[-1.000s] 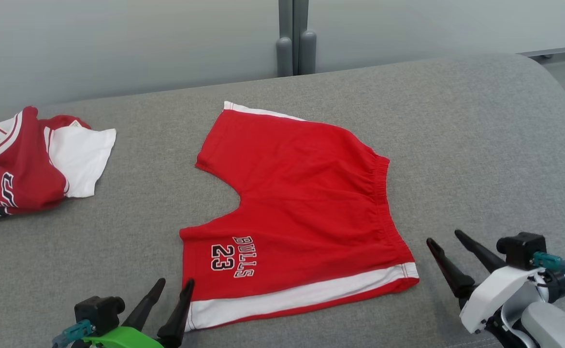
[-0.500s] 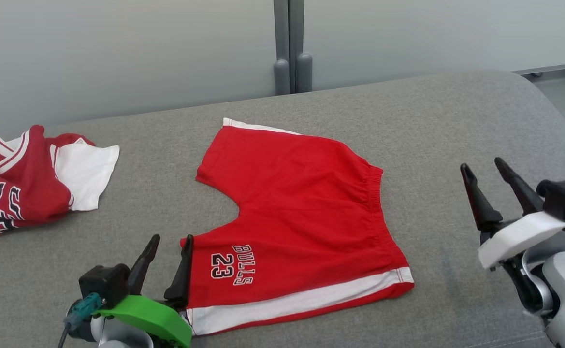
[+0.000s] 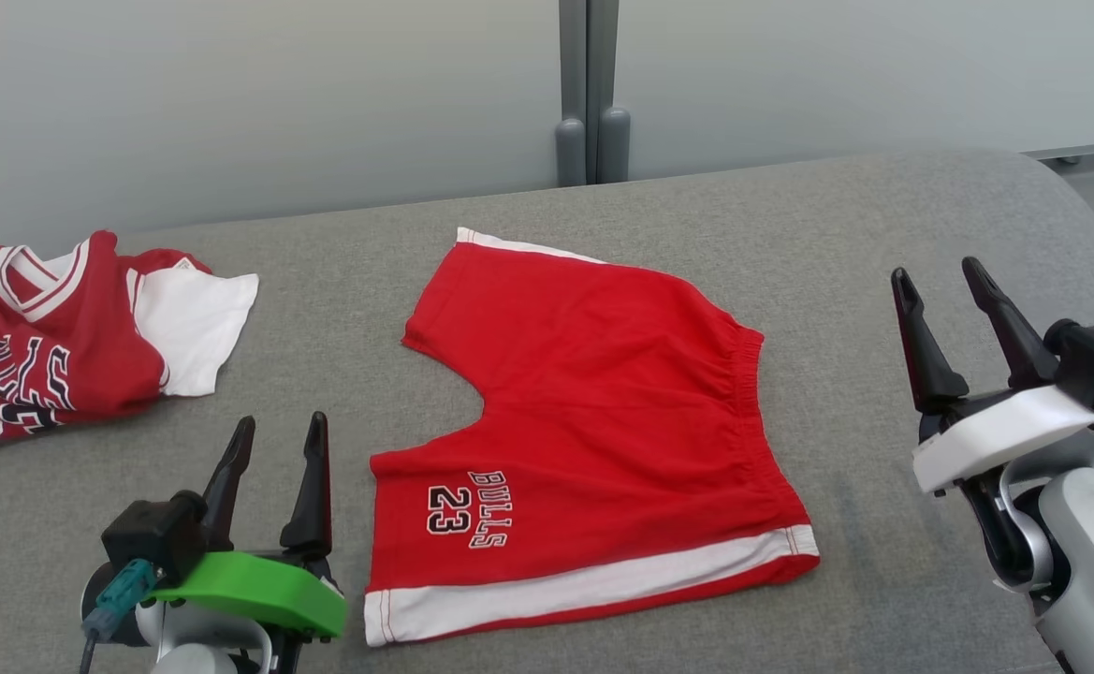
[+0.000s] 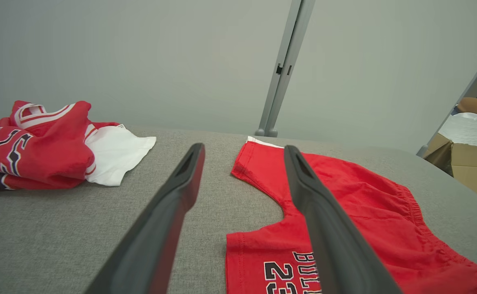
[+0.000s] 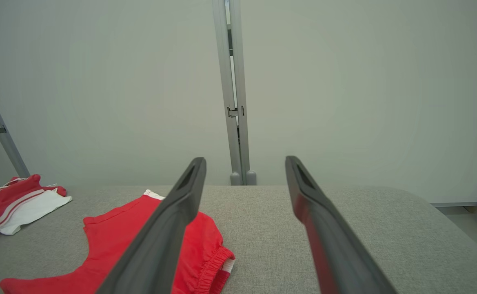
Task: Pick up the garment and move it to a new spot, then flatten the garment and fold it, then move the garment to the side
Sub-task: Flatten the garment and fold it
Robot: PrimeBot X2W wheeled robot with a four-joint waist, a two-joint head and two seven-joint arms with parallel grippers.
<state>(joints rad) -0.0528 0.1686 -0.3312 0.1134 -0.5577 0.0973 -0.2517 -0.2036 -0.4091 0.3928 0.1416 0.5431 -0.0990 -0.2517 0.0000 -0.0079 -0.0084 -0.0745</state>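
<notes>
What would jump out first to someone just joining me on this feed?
The bright red shorts printed BULLS 23, spread flat in the middle of the grey cushion. Next, the crumpled red and white jersey at the far left. The left gripper and right gripper hover open on either side of the shorts, holding nothing.

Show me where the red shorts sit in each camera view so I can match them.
Head view: red shorts in the centre, lying flat.
Left wrist view: lower right, running off the bottom edge.
Right wrist view: lower left, waistband toward centre.
Shared landmark: grey wall post beyond the shorts.
</notes>
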